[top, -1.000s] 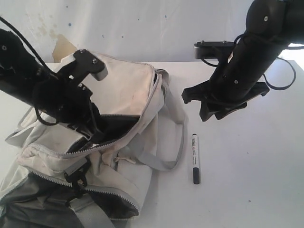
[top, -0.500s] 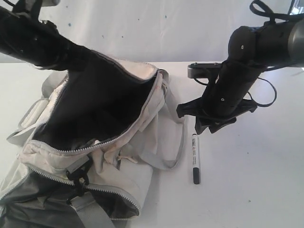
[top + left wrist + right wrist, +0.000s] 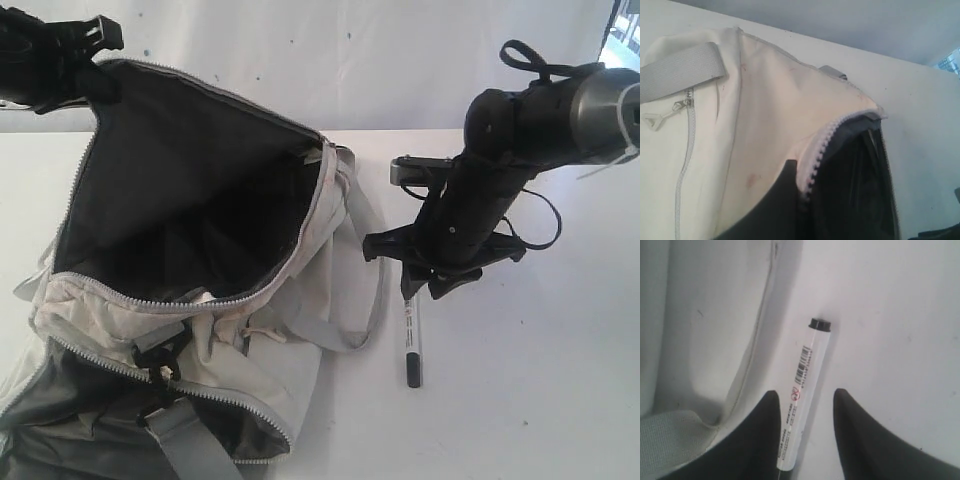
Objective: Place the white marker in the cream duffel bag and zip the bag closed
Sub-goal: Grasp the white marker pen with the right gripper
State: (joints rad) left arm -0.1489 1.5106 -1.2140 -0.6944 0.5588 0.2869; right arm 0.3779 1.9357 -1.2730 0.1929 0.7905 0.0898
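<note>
Right pincer (image 3: 804, 395) hangs spread over the white marker (image 3: 412, 345), which lies on the bench (image 3: 520, 400) between its open jaws, just beside the cream duffel bag (image 3: 270, 360). Left pincer (image 3: 70, 45), pressed together on the bag's rim, holds its mouth agape. The risk: jaws closing off-centre could roll the pen away or snag the strap (image 3: 345, 345) alongside.

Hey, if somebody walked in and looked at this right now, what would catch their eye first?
The cream duffel bag, on the left of the exterior view, gapes wide, dark lining showing, its upper edge held up by the left gripper. Right of it the white marker lies on the white table, and the right gripper hangs over it, jaws open either side of the barrel.
</note>
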